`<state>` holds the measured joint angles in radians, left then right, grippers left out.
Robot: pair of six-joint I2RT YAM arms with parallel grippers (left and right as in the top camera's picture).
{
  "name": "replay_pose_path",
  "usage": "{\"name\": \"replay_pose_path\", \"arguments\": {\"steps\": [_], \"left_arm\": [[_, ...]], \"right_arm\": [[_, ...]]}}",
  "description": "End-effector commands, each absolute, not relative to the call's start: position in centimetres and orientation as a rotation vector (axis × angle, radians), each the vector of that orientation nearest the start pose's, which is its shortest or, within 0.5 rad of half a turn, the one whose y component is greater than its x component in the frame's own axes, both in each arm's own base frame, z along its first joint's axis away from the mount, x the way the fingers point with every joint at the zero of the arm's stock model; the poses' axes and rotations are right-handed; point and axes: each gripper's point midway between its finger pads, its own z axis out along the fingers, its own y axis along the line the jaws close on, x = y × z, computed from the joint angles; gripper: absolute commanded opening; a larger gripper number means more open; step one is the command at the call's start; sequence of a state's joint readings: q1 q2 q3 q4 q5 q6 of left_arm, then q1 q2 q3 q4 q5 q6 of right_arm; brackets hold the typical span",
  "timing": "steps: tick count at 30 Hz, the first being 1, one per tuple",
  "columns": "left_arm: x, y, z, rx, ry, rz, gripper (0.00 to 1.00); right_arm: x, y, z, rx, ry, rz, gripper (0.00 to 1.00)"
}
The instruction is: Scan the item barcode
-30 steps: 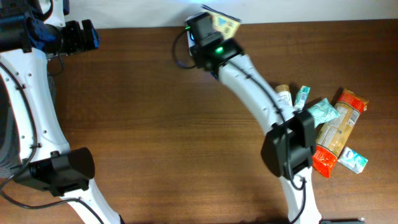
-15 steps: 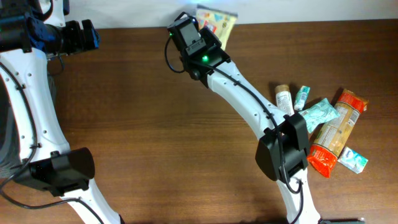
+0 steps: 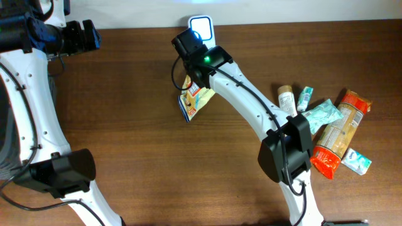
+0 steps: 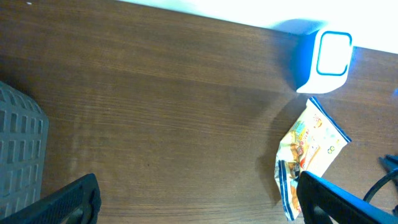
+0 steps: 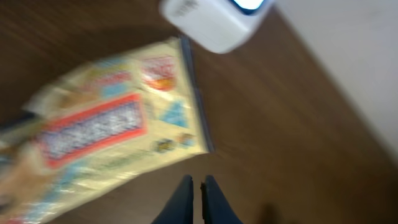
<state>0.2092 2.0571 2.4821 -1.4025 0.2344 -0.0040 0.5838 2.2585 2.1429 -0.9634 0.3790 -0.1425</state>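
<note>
The scanner [image 3: 200,28] is a small white and blue box at the table's far edge, also in the left wrist view [image 4: 329,56] and the right wrist view [image 5: 217,22]. The item, a yellow snack packet [image 3: 195,99] with a red label, lies loose on the wood just in front of it [image 4: 308,152] [image 5: 106,137]. My right gripper [image 5: 198,180] hovers over the table beside the packet, its fingers a narrow gap apart with nothing between them. My left gripper [image 4: 199,205] stands wide open and empty, far to the left [image 3: 88,34].
A pile of other packets and tubes [image 3: 333,132] lies at the right of the table. A grey ribbed basket [image 4: 18,155] shows at the left edge of the left wrist view. The right arm [image 3: 251,100] stretches diagonally across the table's middle.
The packet, held up at the scanner before, has left my right gripper and dropped to the table in front of it. The right gripper has parted slightly. The left arm has not moved.
</note>
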Motion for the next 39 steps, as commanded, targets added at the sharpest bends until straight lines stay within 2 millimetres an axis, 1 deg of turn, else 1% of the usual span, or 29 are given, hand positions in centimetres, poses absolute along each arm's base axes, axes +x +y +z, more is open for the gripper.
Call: {"name": "replay_pose_path", "arguments": {"steps": [1, 2, 4, 6, 8, 9, 11, 12, 14, 15, 19, 21, 22, 23, 24, 25, 26, 27, 28, 29, 31, 32, 33, 34, 35, 36, 37, 38, 39], "left_arm": [[47.6, 6.2, 30.0, -0.173, 2.519, -0.214, 0.99], [47.6, 6.2, 30.0, -0.173, 2.519, -0.214, 0.99], [47.6, 6.2, 30.0, -0.173, 2.519, -0.214, 0.99], [47.6, 6.2, 30.0, -0.173, 2.519, -0.214, 0.99], [47.6, 6.2, 30.0, -0.173, 2.519, -0.214, 0.99], [47.6, 6.2, 30.0, -0.173, 2.519, -0.214, 0.99], [47.6, 6.2, 30.0, -0.173, 2.519, -0.214, 0.99], [47.6, 6.2, 30.0, -0.173, 2.519, -0.214, 0.99], [47.6, 6.2, 30.0, -0.173, 2.519, -0.213, 0.99], [47.6, 6.2, 30.0, -0.173, 2.519, -0.214, 0.99], [47.6, 6.2, 30.0, -0.173, 2.519, -0.213, 0.99], [47.6, 6.2, 30.0, -0.173, 2.519, -0.214, 0.99], [47.6, 6.2, 30.0, -0.173, 2.519, -0.214, 0.99], [47.6, 6.2, 30.0, -0.173, 2.519, -0.214, 0.99], [47.6, 6.2, 30.0, -0.173, 2.519, -0.214, 0.99], [47.6, 6.2, 30.0, -0.173, 2.519, -0.214, 0.99], [47.6, 6.2, 30.0, -0.173, 2.519, -0.214, 0.99], [47.6, 6.2, 30.0, -0.173, 2.519, -0.214, 0.99], [47.6, 6.2, 30.0, -0.173, 2.519, -0.214, 0.99], [47.6, 6.2, 30.0, -0.173, 2.519, -0.213, 0.99], [47.6, 6.2, 30.0, -0.173, 2.519, -0.214, 0.99], [47.6, 6.2, 30.0, -0.173, 2.519, -0.214, 0.99], [47.6, 6.2, 30.0, -0.173, 2.519, -0.214, 0.99], [47.6, 6.2, 30.0, -0.173, 2.519, -0.213, 0.99], [47.6, 6.2, 30.0, -0.173, 2.519, -0.214, 0.99], [47.6, 6.2, 30.0, -0.173, 2.519, -0.214, 0.99], [47.6, 6.2, 30.0, -0.173, 2.519, -0.213, 0.99], [47.6, 6.2, 30.0, -0.173, 2.519, -0.214, 0.99], [47.6, 6.2, 30.0, -0.173, 2.519, -0.214, 0.99]], "right_arm": [[49.8, 28.1, 12.6, -0.631, 2.523, 0.099, 0.40], [49.8, 28.8, 11.1, -0.586, 2.565, 0.208, 0.41], [49.4, 29.5, 8.7, -0.550, 2.630, 0.311, 0.46], [48.7, 30.0, 5.7, -0.533, 2.710, 0.377, 0.56], [48.0, 30.2, 3.8, -0.540, 2.759, 0.404, 0.63], [47.8, 30.1, 3.3, -0.537, 2.773, 0.403, 0.65], [47.4, 29.6, 2.7, -0.526, 2.806, 0.384, 0.66], [47.4, 28.5, 2.4, -0.469, 2.841, 0.333, 0.66], [46.7, 24.7, 1.6, -0.370, 2.936, 0.155, 0.66], [46.3, 23.4, 1.4, -0.353, 2.969, 0.102, 0.66], [44.5, 16.3, 0.8, -0.239, 3.130, -0.122, 0.68], [44.2, 13.3, 0.9, -0.163, 3.180, -0.166, 0.72], [44.3, 12.2, 0.9, -0.122, 3.194, -0.159, 0.72], [44.4, 11.7, 1.1, -0.084, 3.201, -0.107, 0.72], [44.6, 12.0, 1.4, -0.079, 3.203, -0.029, 0.72], [44.9, 12.8, 2.2, -0.118, 3.192, 0.077, 0.72], [45.5, 14.0, 3.5, -0.176, 3.152, 0.172, 0.72], [46.5, 15.7, 5.5, -0.255, 3.083, 0.251, 0.72], [47.2, 17.2, 7.0, -0.300, 3.028, 0.292, 0.71], [48.0, 19.0, 8.7, -0.341, 2.963, 0.331, 0.70], [49.2, 23.2, 11.3, -0.430, 2.825, 0.408, 0.70], [50.0, 26.4, 12.3, -0.459, 2.731, 0.447, 0.72], [50.8, 29.2, 12.1, -0.456, 2.661, 0.460, 0.74], [51.1, 30.5, 11.8, -0.455, 2.630, 0.460, 0.75], [51.4, 32.2, 10.7, -0.459, 2.600, 0.459, 0.76], [51.7, 33.8, 8.8, -0.456, 2.578, 0.437, 0.77], [51.8, 34.6, 6.7, -0.470, 2.577, 0.409, 0.78], [51.7, 34.5, 4.6, -0.469, 2.598, 0.368, 0.78], [51.5, 33.9, 2.5, -0.466, 2.635, 0.330, 0.78]]}}
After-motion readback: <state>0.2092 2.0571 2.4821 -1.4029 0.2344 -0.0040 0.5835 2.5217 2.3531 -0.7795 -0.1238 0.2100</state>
